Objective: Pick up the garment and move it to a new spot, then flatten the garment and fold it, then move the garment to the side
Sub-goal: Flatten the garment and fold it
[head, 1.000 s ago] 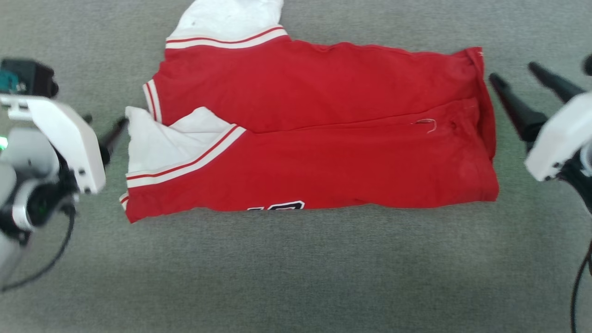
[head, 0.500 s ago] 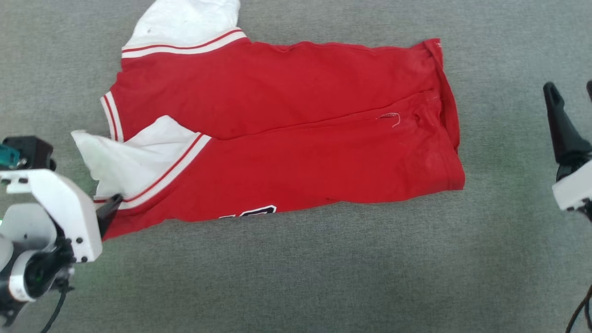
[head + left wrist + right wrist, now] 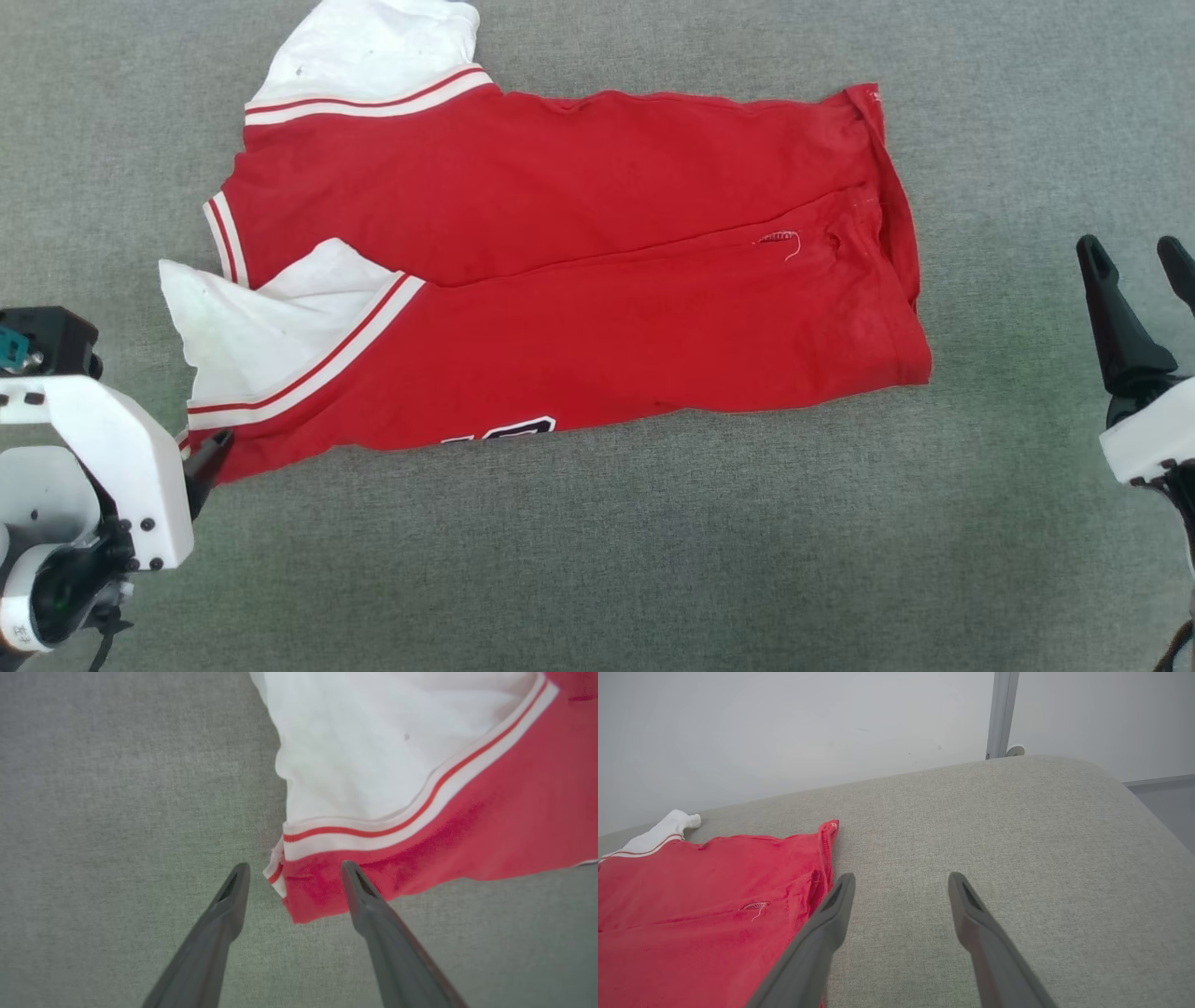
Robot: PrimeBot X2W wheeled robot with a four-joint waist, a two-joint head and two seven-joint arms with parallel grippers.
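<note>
Garment is lying half-folded on the grey cushion. The left gripper, wide open and empty, is now straddling its striped corner. The right gripper, equally open and empty, is drawing away from it, so the next fold is likely starting.

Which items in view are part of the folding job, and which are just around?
Job:
garment
left claw, open at its corner
right claw, open, apart from it

Not job:
grey padded surface
white wall
metal post
</note>
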